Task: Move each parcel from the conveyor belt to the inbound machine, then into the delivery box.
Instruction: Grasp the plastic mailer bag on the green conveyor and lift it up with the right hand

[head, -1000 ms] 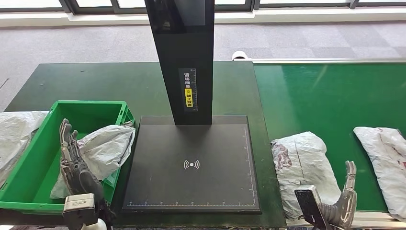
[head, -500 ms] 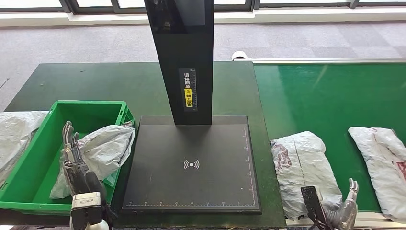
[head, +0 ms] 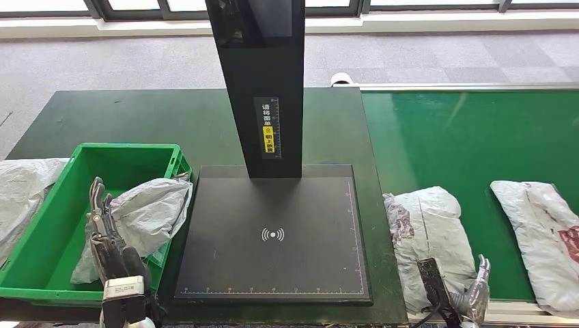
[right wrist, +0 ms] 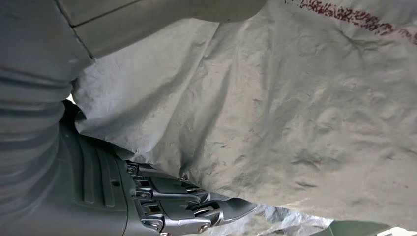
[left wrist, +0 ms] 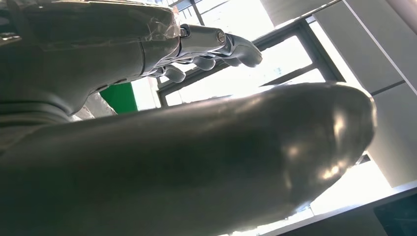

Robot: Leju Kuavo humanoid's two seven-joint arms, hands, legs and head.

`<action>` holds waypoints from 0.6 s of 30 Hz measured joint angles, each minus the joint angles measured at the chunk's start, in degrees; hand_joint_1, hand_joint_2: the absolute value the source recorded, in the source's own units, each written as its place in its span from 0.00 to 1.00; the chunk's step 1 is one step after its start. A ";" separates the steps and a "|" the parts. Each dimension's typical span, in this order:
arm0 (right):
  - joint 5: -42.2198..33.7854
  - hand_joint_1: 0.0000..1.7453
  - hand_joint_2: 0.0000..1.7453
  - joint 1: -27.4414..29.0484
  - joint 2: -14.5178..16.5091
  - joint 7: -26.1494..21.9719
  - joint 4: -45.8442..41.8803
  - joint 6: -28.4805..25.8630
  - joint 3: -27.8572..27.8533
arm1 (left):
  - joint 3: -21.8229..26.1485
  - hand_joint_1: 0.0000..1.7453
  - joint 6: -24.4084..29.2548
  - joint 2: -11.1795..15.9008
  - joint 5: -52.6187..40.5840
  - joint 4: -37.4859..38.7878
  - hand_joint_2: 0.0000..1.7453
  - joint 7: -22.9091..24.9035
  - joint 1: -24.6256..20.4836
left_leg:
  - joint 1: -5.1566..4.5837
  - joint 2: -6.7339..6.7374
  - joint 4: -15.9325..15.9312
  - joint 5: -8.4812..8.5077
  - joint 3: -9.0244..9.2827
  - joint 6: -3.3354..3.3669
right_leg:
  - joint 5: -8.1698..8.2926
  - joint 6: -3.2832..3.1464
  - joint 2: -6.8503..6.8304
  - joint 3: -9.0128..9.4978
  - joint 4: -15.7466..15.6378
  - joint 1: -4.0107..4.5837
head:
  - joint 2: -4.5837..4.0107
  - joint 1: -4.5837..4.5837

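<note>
The right robot hand [head: 471, 301] sits low at the near edge of the conveyor belt [head: 464, 137], pressed against the near end of a grey parcel [head: 430, 239]. In the right wrist view its dark fingers [right wrist: 196, 201] lie under the crumpled plastic and the thumb lies above it; whether they have closed on it I cannot tell. The left robot hand [head: 106, 232] stands upright with fingers straight and apart, holding nothing, over the near part of the green delivery box [head: 41, 225]. A bagged parcel in the box [head: 147, 212] leans on the box's right wall, just beside that hand.

The grey parcel is a wrinkled poly bag with dark red print, lying at the belt's left edge. A second parcel on the belt [head: 539, 232] lies apart to its right. Between belt and box is the inbound machine [head: 273, 232], a flat black pad with a tall black post carrying a yellow label. More grey bags [head: 20, 191] lie left of the box. All rest on a dark green surface [head: 136, 116]; beyond is grey carpet [head: 136, 61] and window frames.
</note>
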 joint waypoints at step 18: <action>-0.73 1.00 1.00 -2.42 -0.81 2.51 5.06 4.46 0.02 | -0.41 0.00 0.21 0.03 0.09 0.34 0.00 0.94 -0.12 | 0.00 0.05 0.04 -0.01 0.14 0.01 | 0.00 0.01 0.03 0.15 -0.01 0.04 | 0.00 0.00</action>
